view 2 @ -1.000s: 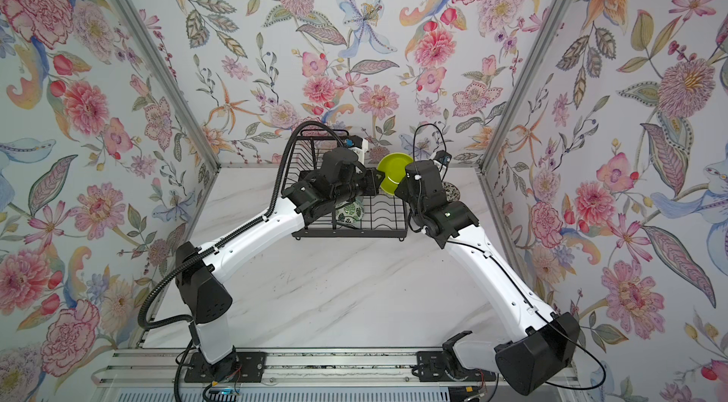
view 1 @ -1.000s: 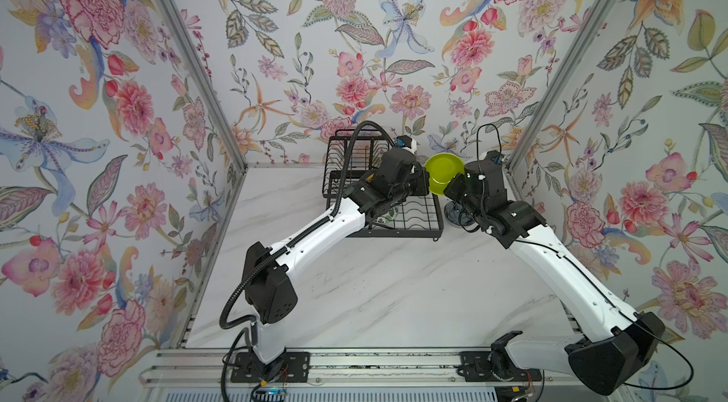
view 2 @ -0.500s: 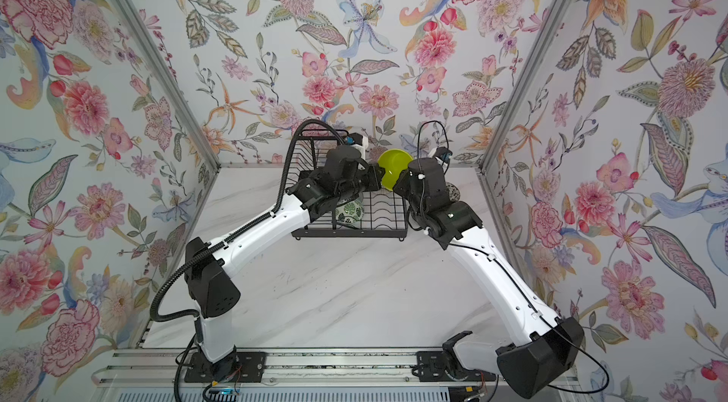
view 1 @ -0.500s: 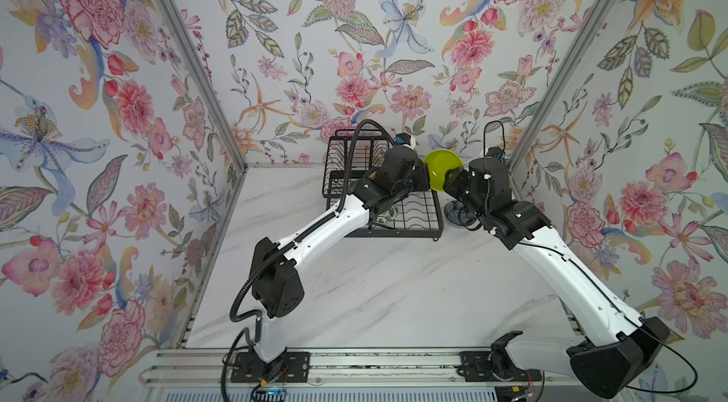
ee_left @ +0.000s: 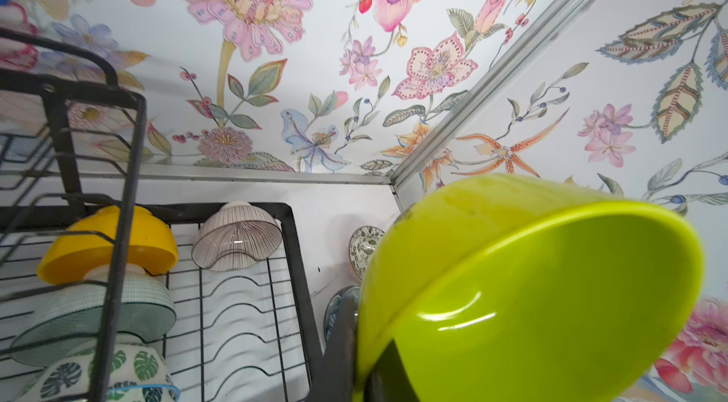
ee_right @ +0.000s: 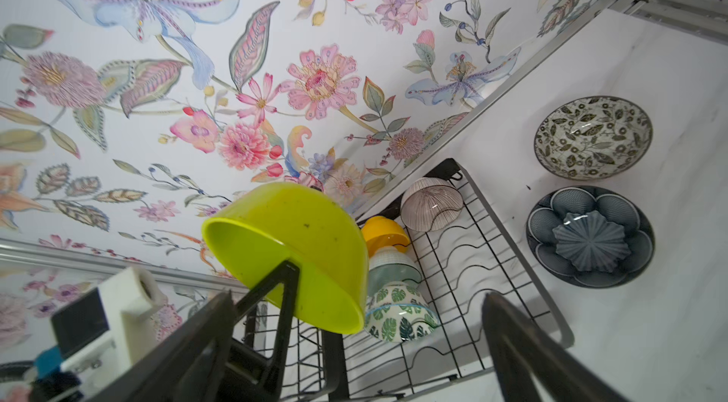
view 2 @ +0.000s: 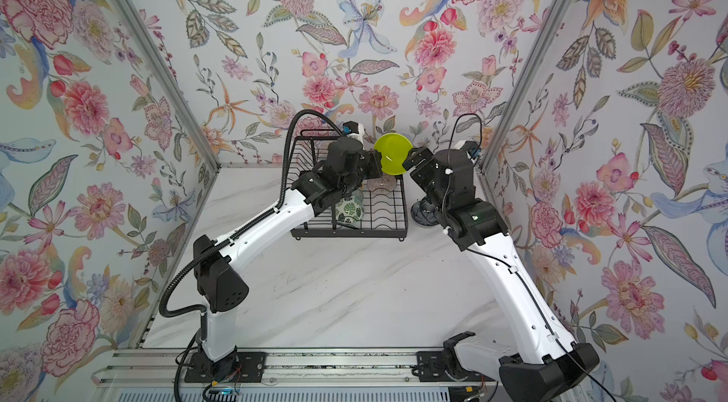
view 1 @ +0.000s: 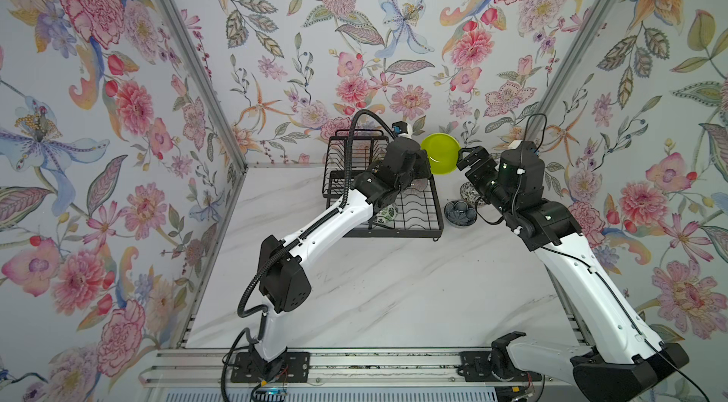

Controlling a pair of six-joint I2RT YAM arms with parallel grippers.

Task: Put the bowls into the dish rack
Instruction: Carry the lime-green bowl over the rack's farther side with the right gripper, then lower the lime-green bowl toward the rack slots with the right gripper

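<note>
The round lime green bowl hangs on edge above the 1 o'clock corner of the black wire dish rack, free slots at its 6 o'clock, rim pinched at 8 o'clock by my left claw, my right claw spread wide at 3 o'clock

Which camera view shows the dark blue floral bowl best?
The right wrist view: the dark blue floral bowl lies whole on the table, pattern clear. In both top views it is small, beside the dish rack. The left wrist view shows only an edge behind the lime green bowl.
</note>
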